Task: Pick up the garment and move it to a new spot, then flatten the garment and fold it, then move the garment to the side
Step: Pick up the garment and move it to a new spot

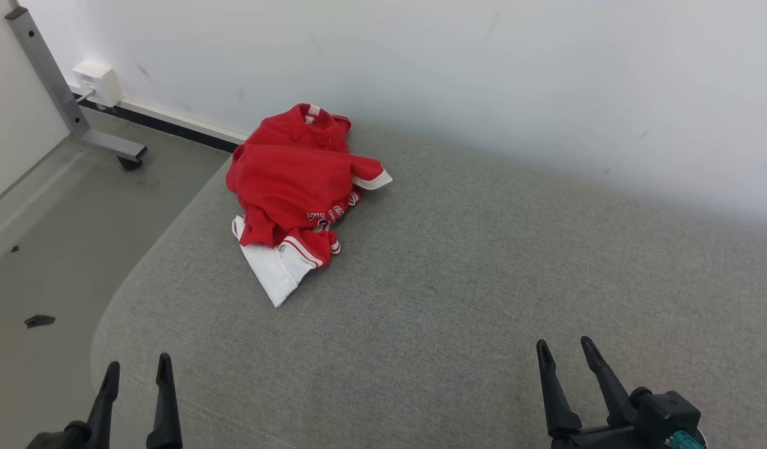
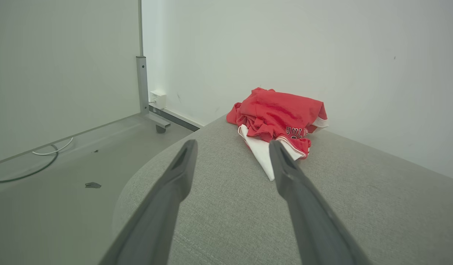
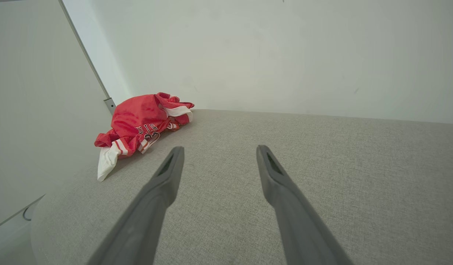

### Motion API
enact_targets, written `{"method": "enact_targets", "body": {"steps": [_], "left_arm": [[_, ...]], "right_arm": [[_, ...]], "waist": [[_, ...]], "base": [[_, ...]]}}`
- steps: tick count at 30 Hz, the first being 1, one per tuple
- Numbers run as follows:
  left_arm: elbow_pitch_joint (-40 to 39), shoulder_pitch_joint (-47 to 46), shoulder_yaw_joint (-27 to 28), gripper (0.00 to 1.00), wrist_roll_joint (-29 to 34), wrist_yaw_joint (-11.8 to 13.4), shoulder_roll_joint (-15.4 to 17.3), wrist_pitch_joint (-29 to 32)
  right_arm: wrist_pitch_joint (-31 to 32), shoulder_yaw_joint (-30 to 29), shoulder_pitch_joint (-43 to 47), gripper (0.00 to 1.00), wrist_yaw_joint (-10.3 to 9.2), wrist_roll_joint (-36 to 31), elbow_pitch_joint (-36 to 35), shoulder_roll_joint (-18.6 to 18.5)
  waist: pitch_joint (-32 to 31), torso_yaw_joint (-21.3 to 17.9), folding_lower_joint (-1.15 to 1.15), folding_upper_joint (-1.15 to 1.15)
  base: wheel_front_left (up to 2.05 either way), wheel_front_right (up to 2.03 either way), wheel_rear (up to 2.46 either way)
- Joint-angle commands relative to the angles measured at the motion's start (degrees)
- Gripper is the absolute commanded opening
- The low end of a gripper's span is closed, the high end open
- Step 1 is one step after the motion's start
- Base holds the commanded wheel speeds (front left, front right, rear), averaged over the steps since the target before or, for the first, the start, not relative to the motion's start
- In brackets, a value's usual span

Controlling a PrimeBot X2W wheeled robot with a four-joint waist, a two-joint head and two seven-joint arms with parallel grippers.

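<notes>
A red garment (image 1: 296, 181) with white trim and lettering lies crumpled in a heap on the far left part of a grey fabric surface (image 1: 458, 293), close to the white wall. It also appears ahead in the left wrist view as the garment (image 2: 280, 117), and at the left in the right wrist view as the garment (image 3: 138, 121). My left gripper (image 1: 138, 373) stands open at the lower left, well short of the garment. My right gripper (image 1: 564, 349) stands open at the lower right, far from it. Both hold nothing.
The grey surface has a rounded left edge (image 1: 109, 312) dropping to the floor (image 1: 47, 249). A metal frame leg with a caster (image 1: 78, 118) and a white wall socket (image 1: 98, 82) stand at the far left. The white wall (image 1: 483, 75) runs along the back.
</notes>
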Motion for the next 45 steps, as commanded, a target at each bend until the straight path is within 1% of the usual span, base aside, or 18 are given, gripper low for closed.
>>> {"method": "enact_targets", "body": {"steps": [1, 7, 11, 14, 19, 24, 29, 32, 33, 34, 35, 39, 40, 45], "left_arm": [[-0.1, 0.8, 0.0, 1.00, -0.4, 0.1, 0.0, 0.0], [0.5, 0.4, 0.2, 1.00, -1.1, 0.2, 0.3, 0.0], [0.8, -1.9, 0.4, 1.00, -1.9, -0.2, 0.3, -0.1], [1.2, -4.6, 0.6, 1.00, -2.1, -0.3, 1.1, 0.1], [2.1, -11.6, 1.2, 1.00, -3.0, -1.0, 2.9, 0.4], [2.3, -19.8, 3.1, 1.00, -5.0, -1.2, 4.9, 0.8], [2.2, -27.6, 5.3, 1.00, -5.6, -1.1, 8.9, 2.2], [2.9, -32.4, 6.5, 1.00, -6.2, -0.9, 11.1, 3.1], [3.5, -34.2, 7.3, 1.00, -6.9, -1.1, 12.2, 3.5], [3.5, -34.2, 7.3, 1.00, -6.9, -1.1, 12.2, 3.5], [4.3, -35.7, 7.6, 1.00, -7.2, -1.3, 13.0, 3.8], [7.8, -41.2, 8.7, 1.00, -8.2, -2.1, 16.6, 5.0], [9.8, -43.0, 8.9, 1.00, -8.5, -2.3, 18.0, 5.6], [16.5, -46.5, 7.5, 1.00, -9.3, -3.3, 20.3, 9.6]], "right_arm": [[-0.3, 0.0, -0.4, 1.00, -0.12, -0.1, 0.1, -0.1], [-0.4, 0.2, -0.4, 1.00, -0.12, 0.0, 0.4, -0.1], [-0.2, -0.4, -0.7, 1.00, -0.12, -0.7, 0.2, -0.1], [0.2, -1.2, -1.1, 1.00, -0.12, -1.7, -0.1, -0.1], [1.1, -2.4, -2.7, 1.00, -0.12, -3.7, -1.6, -0.3], [1.8, -4.7, -6.2, 1.00, -0.12, -5.1, -4.3, -1.5], [2.4, -7.2, -9.4, 1.00, -0.13, -6.2, -7.3, -2.4], [2.1, -9.2, -10.4, 1.00, -0.13, -6.3, -8.6, -2.4], [2.0, -9.7, -10.5, 1.00, -0.12, -6.4, -9.1, -2.2], [2.0, -9.7, -10.5, 1.00, -0.12, -6.4, -9.1, -2.2], [1.8, -10.3, -10.6, 1.00, -0.13, -6.5, -9.5, -2.0], [1.5, -11.6, -11.1, 1.00, -0.13, -6.4, -9.9, -1.6], [1.2, -11.8, -11.5, 1.00, -0.13, -6.5, -10.0, -1.4], [1.0, -12.4, -12.0, 1.00, -0.13, -6.5, -10.2, -1.8]], "waist": [[-0.1, 0.3, 0.00, 0.00], [-0.2, 0.1, 0.00, 0.00], [0.6, -0.7, 0.00, 0.00], [1.9, -1.8, 0.00, 0.00], [5.5, -5.4, 0.00, 0.00], [11.4, -11.6, 0.00, 0.00], [18.0, -18.2, 0.00, 0.00], [21.4, -21.3, 0.00, 0.00], [22.5, -22.4, 0.00, 0.00], [22.5, -22.4, 0.00, 0.00], [23.3, -23.1, 0.00, 0.00], [25.7, -25.5, 0.00, 0.00], [26.4, -26.1, 0.00, 0.00], [27.1, -26.3, 0.00, 0.00]], "base": [[0.00, 0.00, 0.00], [0.00, 0.00, 0.00], [0.00, 0.00, 0.00], [0.00, 0.00, 0.00], [0.00, 0.00, 0.00], [0.00, 0.00, 0.00], [0.00, 0.00, 0.00], [0.00, 0.00, 0.00], [0.00, 0.00, 0.00], [0.00, 0.00, 0.00], [0.00, 0.00, 0.00], [0.00, 0.00, 0.00], [0.00, 0.00, 0.00], [0.00, 0.00, 0.00]]}}
